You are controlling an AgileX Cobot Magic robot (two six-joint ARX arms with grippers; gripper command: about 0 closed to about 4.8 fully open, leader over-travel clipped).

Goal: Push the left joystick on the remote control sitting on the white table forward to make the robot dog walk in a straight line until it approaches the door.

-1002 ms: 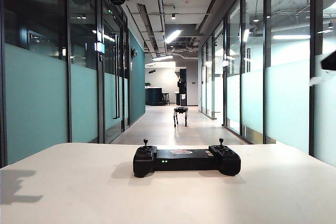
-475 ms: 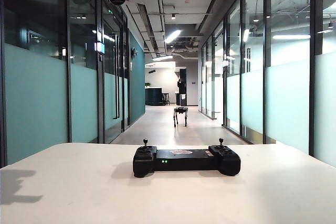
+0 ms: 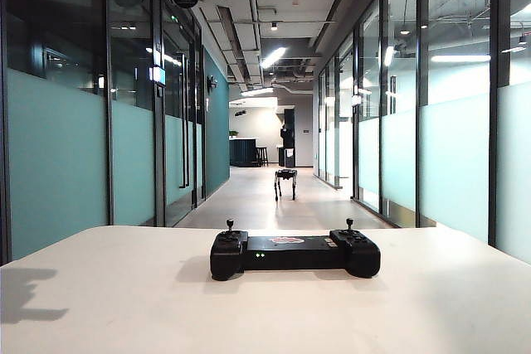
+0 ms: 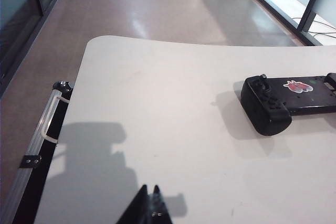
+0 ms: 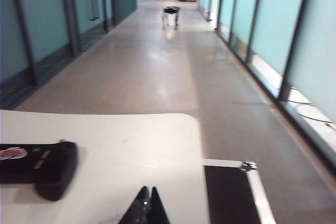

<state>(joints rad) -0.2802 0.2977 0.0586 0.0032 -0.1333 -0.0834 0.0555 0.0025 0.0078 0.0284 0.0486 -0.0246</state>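
The black remote control (image 3: 294, 253) lies on the white table (image 3: 124, 304), its left joystick (image 3: 230, 225) upright and untouched. Far down the corridor stands the robot dog (image 3: 285, 180); I cannot tell which door is meant. Neither gripper shows in the exterior view. My left gripper (image 4: 149, 188) is shut and empty, high over the table, well short of the remote control (image 4: 283, 100) and its left joystick (image 4: 263, 78). My right gripper (image 5: 148, 189) is shut and empty too, near the table's right edge, apart from the remote control's right end (image 5: 47, 169). The robot dog (image 5: 170, 14) shows there too.
Frosted glass walls (image 3: 58, 155) line both sides of the corridor. A black case with metal edging (image 4: 44, 129) sits beside the table's left edge, and a similar black case (image 5: 228, 192) sits beside its right edge.
A part of the right arm that showed at the right edge of the exterior view has gone out of frame. The remote control and the robot dog have not moved.
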